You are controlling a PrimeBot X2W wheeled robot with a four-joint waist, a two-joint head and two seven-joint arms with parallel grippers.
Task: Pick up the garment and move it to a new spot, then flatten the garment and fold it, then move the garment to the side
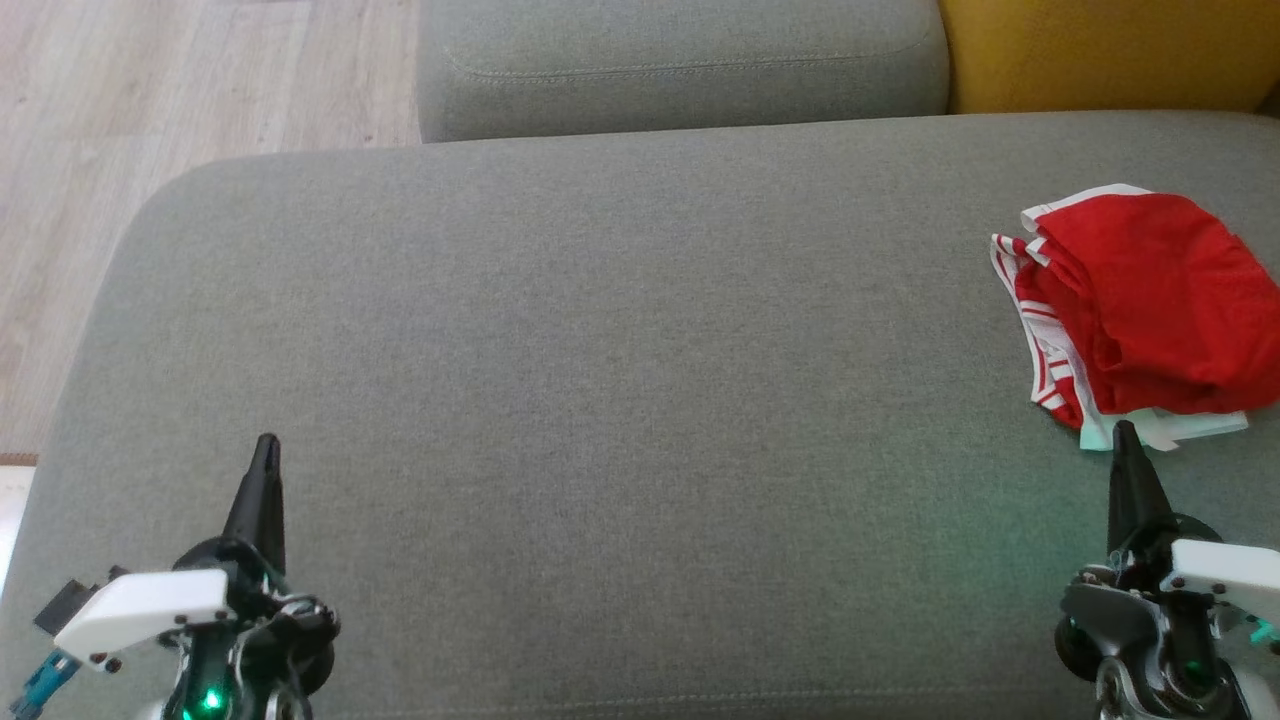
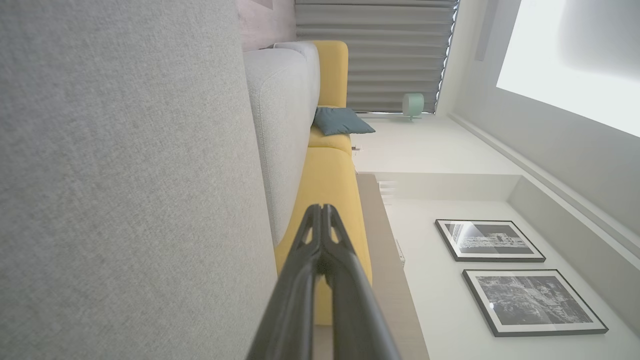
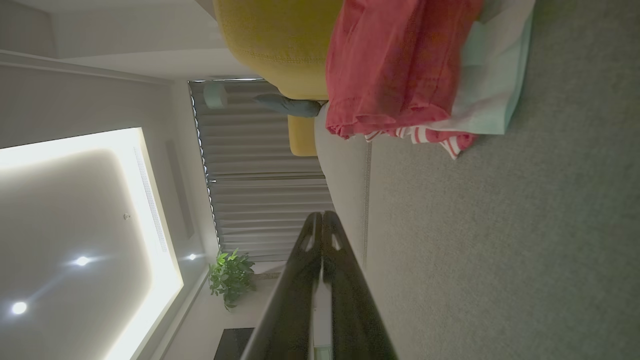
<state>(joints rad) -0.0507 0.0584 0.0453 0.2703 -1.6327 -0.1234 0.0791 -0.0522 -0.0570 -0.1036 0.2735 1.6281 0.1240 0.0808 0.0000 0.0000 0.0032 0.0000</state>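
Note:
A red garment with white stripes lies folded in a loose stack at the right side of the grey sofa seat. In the right wrist view the garment sits beyond the fingertips, on the cushion. My right gripper is shut and empty at the lower right, its tip just short of the garment's near edge. The same right gripper has both fingers pressed together. At the lower left my left gripper is shut with nothing in it, far from the garment. The left gripper points along the sofa.
A grey back cushion lies behind the seat, a yellow cushion at the back right. Wooden floor runs past the seat's left edge. The wrist views take in a teal pillow, framed pictures and a plant.

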